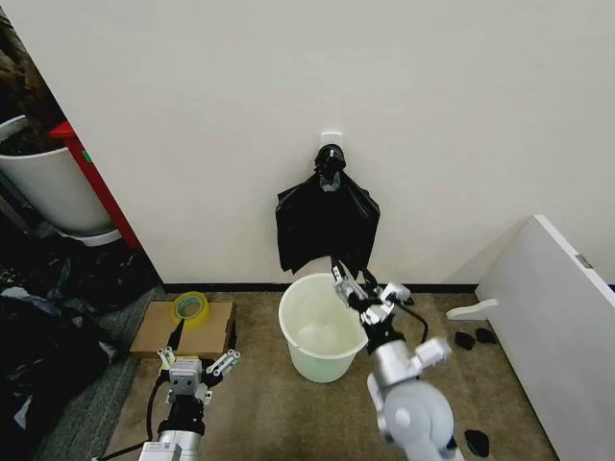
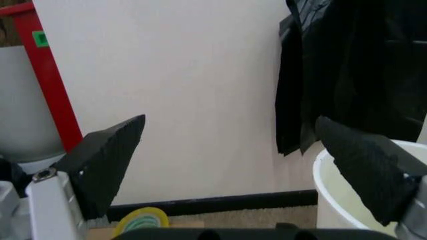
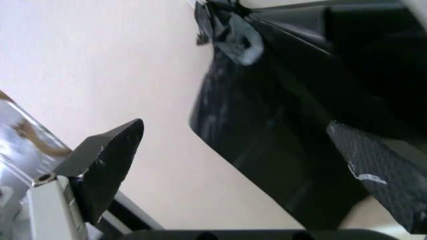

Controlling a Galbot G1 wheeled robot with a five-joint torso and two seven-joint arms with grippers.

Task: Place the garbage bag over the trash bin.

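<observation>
- Your garbage bag (image 1: 327, 226) hangs flat against the far wall from a small white hook (image 1: 332, 140), its top bunched into a knot and the body fanning downward in glossy, crinkled black folds.
- Its lower edge ends just above the far rim of the trash bin (image 1: 323, 336), with one point dipping toward the bin's mouth.
- The trash bin is a small round pale bucket with a rolled rim and slightly tapering sides, standing upright on the carpet close to the wall, directly below the bag.
- Your right claw (image 1: 368, 293) is raised over the bin's right rim, just beside the bag's lower edge; its fingers are spread wide and pinch nothing.
- In the right wrist view the bag (image 3: 293, 115) lies ahead between the spread black pads (image 3: 107, 165), showing shiny creases.
- Your left claw (image 1: 197, 365) sits low at the near left, fingers spread and holding nothing, well apart from the bin.
- A flat cardboard box (image 1: 184, 329) with a roll of yellow tape (image 1: 190, 307) on it lies just beyond that left claw.
</observation>
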